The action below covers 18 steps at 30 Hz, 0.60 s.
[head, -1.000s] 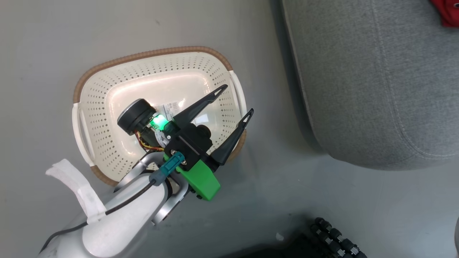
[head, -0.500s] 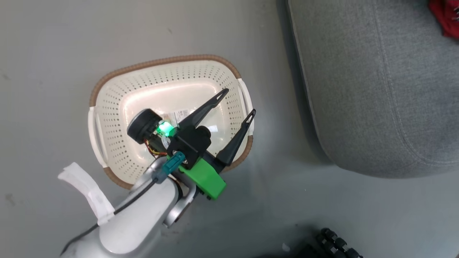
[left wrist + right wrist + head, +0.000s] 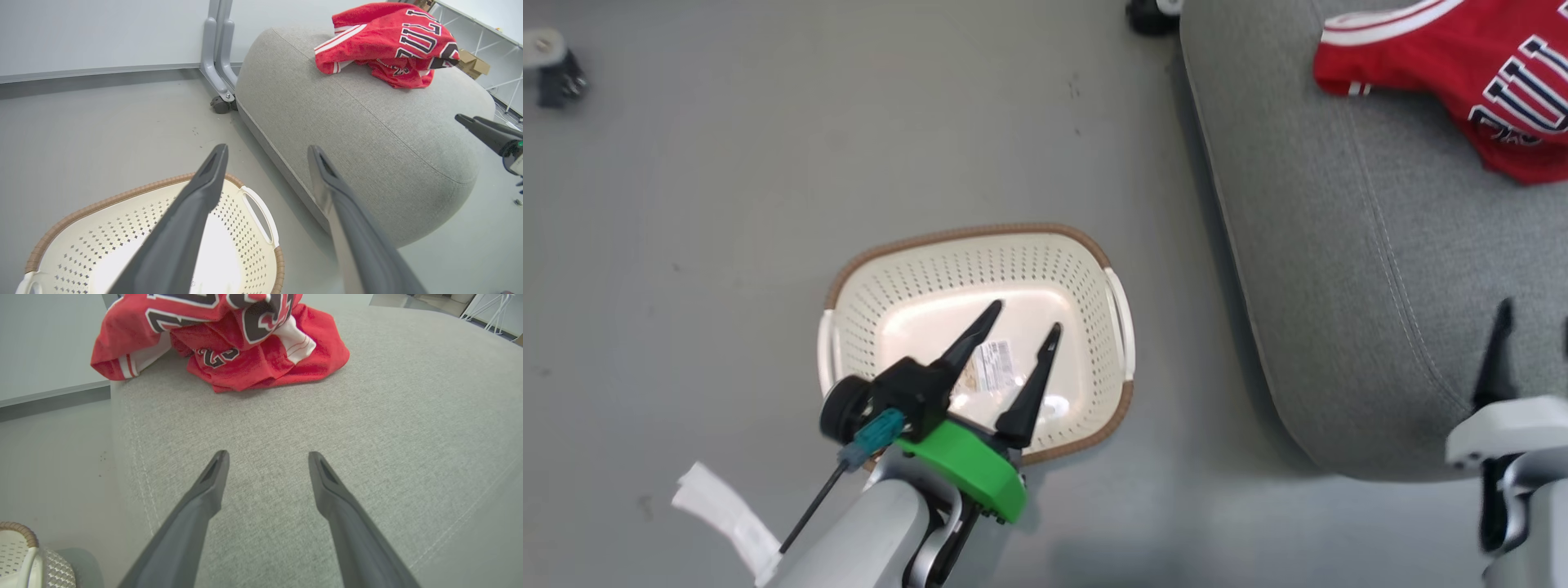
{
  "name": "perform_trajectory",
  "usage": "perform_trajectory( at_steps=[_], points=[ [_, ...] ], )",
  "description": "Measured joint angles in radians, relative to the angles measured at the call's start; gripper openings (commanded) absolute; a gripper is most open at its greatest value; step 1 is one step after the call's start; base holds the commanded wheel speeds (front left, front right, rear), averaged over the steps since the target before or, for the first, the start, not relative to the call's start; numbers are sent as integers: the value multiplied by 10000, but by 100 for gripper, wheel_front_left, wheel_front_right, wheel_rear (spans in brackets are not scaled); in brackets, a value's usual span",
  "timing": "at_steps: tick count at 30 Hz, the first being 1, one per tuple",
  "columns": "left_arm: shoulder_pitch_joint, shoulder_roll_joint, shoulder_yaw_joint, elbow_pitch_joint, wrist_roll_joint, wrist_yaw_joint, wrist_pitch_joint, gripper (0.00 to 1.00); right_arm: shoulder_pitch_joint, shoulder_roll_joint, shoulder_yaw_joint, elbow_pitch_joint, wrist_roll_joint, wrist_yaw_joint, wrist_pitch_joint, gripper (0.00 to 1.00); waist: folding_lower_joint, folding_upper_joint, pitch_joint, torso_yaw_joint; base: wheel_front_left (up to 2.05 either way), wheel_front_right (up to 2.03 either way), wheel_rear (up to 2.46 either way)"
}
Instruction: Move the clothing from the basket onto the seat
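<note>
Clothing point(image 3: 1421, 73) sits crumpled on the seat point(image 3: 1339, 286), far end; it looks light, soft and floppy, so I'd pinch a bunched fold. Left end effector point(image 3: 1027, 315) spread over the basket point(image 3: 1086, 269) beside the seat, right end effector point(image 3: 267, 454) spread above the seat's near part, both holding nothing.

Red clothing point(image 3: 388, 45) atop grey seat point(image 3: 367, 130)
</note>
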Motion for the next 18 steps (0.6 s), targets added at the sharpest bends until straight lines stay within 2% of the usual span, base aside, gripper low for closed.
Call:
perform_trajectory(
  at_steps=[4, 8, 10, 14, 18],
  points=[
    [988, -332, 1135, -88, 13, 353, -40, 100, 732, 81, 1465, 86, 412, 0, 0, 100, 0, 0, -806, 323, 0, 0, 0],
    [2161, -585, 2587, -370, 479, 614, -56, 100, 1357, 109, 3093, -205, 1045, 0, 0, 100, 0, 0, -1627, 682, 0, 0, 0],
    [2668, -662, 3382, -600, 924, 694, -58, 100, 1598, 102, 3574, -500, 1220, 0, 0, 100, 0, 0, -2059, 870, 0, 0, 0],
    [3682, -922, 4556, -1024, 1595, 665, -61, 100, 1919, 107, 4406, -1074, 1488, 0, 0, 100, 0, 0, -2829, 1180, 0, 0, 0],
    [4358, -1126, 5465, -1645, 2353, 403, -61, 100, 2051, 102, 4859, -1939, 1475, 0, 0, 100, 0, 0, -3572, 1463, 0, 0, 0]
  ],
)
